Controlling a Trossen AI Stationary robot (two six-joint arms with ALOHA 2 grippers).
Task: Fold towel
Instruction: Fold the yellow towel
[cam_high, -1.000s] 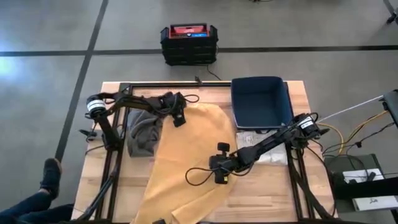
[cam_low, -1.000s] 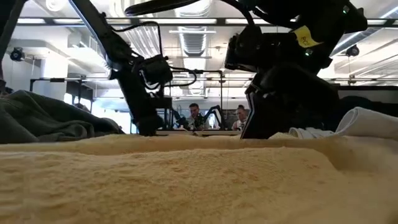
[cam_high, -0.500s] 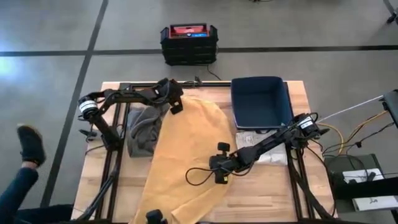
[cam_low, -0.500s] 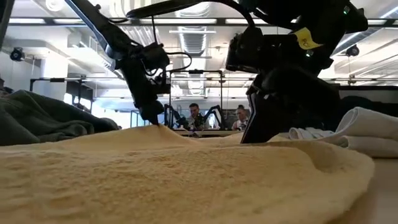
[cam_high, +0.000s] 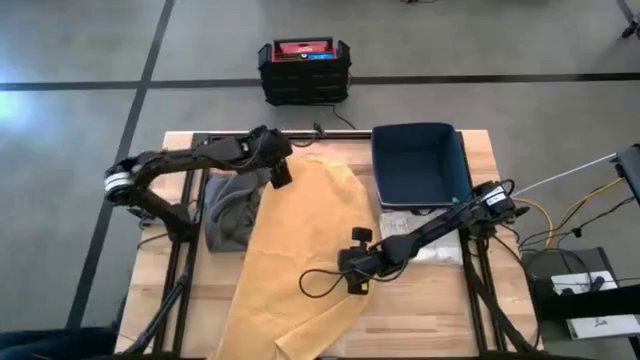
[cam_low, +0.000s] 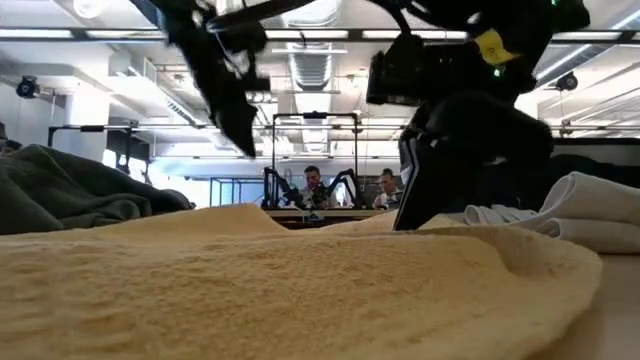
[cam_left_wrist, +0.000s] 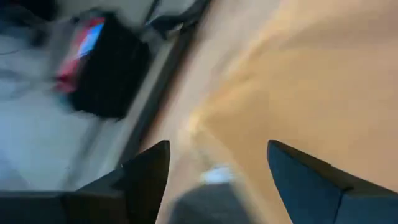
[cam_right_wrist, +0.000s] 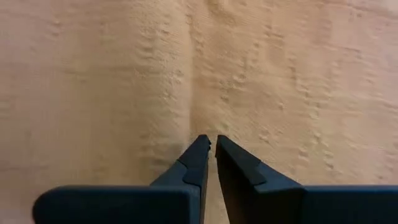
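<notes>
I've got the yellow towel (cam_high: 300, 250) spread left of the blue bin (cam_high: 420, 165). Right gripper (cam_right_wrist: 209, 144) pinched nearly closed on its middle; left gripper (cam_left_wrist: 214, 171) wide, empty, over its far corner (soft, limp, so grab edges).

This looks like a robotics lab set in an open industrial hall. The floor (cam_high: 80, 60) is bare grey concrete crossed by dark lines. A wooden worktop (cam_high: 420, 310) sits on a black metal frame, with loose cables (cam_high: 575, 215) trailing at its right. Beyond it, the ceiling (cam_low: 320, 60) carries exposed ducts and strip lights, and people (cam_low: 315, 185) sit at far benches beside further robot arms.
</notes>
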